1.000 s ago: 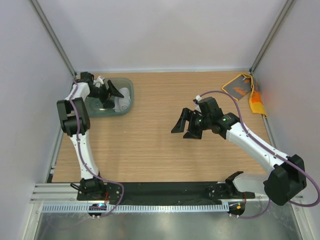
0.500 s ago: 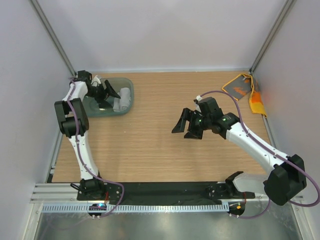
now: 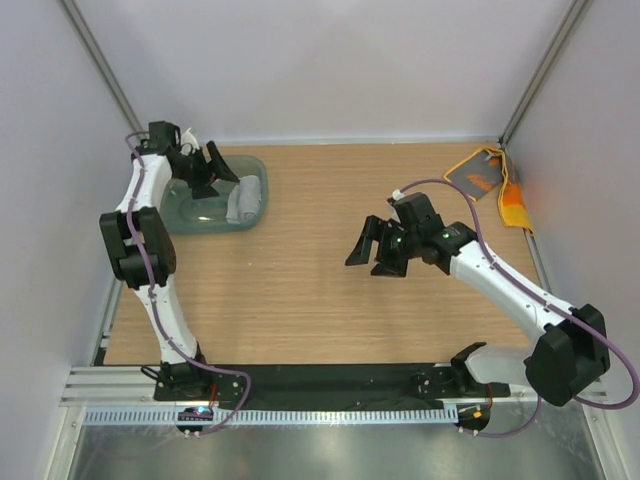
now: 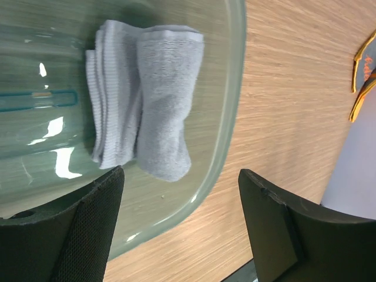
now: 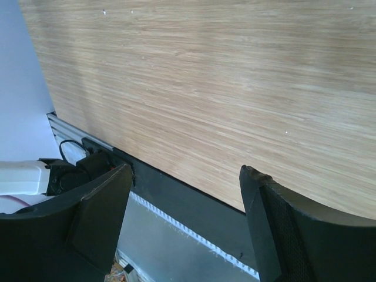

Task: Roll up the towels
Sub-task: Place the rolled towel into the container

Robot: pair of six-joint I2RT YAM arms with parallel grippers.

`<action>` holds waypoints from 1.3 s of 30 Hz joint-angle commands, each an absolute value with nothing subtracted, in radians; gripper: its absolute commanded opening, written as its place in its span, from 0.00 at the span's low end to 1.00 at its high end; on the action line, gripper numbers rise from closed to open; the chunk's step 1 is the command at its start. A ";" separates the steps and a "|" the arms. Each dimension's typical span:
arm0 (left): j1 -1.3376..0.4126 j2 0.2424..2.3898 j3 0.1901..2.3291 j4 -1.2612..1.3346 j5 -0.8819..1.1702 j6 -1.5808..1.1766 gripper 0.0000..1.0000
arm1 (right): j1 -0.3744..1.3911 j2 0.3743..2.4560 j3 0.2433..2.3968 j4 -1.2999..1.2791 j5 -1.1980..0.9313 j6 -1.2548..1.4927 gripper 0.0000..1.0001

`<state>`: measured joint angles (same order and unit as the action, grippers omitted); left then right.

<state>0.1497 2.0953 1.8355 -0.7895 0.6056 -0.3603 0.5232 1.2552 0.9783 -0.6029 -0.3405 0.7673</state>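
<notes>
Seen from above, the grey towel (image 3: 243, 200) lies as a short roll inside the tub (image 3: 256, 168) at the far left corner of the table (image 3: 300, 300). The left gripper (image 3: 215, 178) hangs over the tub with its jaws spread and holding nothing. The orange towel (image 3: 490, 180) lies loose and unrolled at the far right corner, hard against the side wall. The right gripper (image 3: 368, 258) hovers over the middle of the table, jaws wide and empty. So the grey towel is probably still the step in hand. The next move would call for the left gripper to go down to the grey towel in the tub and close on it. How the orange towel's folds lie cannot be made out. The left wrist view shows the grey towel (image 4: 147, 123) resting near the tub's rim (image 4: 232, 100), beyond the spread left gripper (image 4: 181, 176). Only a sliver of the orange towel (image 4: 364, 70) shows there, cut off by the edge. The right wrist view shows the open right gripper (image 5: 185, 170) over bare table (image 5: 205, 76) near its near edge, with no towel visible.
</notes>
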 commanded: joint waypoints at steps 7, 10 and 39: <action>0.066 2.029 1.813 -0.781 0.497 -0.305 0.71 | 0.519 1.266 1.117 -0.687 -0.218 0.683 0.81; 0.029 2.048 1.835 -0.807 0.453 -0.292 0.61 | 0.520 1.262 1.112 -0.687 -0.219 0.684 0.81; 0.064 2.270 1.876 -0.801 0.449 -0.330 0.24 | 0.520 1.236 1.048 -0.669 -0.230 0.680 0.81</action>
